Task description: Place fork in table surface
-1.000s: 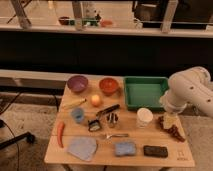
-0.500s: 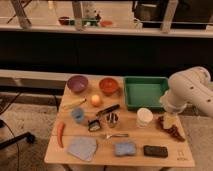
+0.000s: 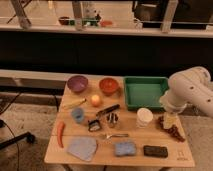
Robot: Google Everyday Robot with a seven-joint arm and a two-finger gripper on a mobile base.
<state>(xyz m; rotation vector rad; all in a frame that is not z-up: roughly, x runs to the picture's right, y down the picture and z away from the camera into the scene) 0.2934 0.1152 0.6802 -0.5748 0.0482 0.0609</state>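
The slim silver fork [image 3: 116, 135] lies flat on the light wooden table surface [image 3: 100, 159], just in front of the small metal cup [image 3: 112, 119] and behind the blue sponge [image 3: 125, 148]. My gripper [image 3: 169, 121] hangs from the white arm [image 3: 191, 91] at the table's right side, high over a reddish-brown item [image 3: 173, 132]. It is well to the right of the fork and not touching it.
On the table: purple bowl [image 3: 77, 83], orange bowl [image 3: 108, 85], green tray [image 3: 145, 92], orange fruit [image 3: 96, 100], blue cup [image 3: 78, 115], black-handled utensil [image 3: 107, 110], white cup [image 3: 144, 117], red chili [image 3: 61, 134], grey-blue cloth [image 3: 82, 148], black block [image 3: 155, 151].
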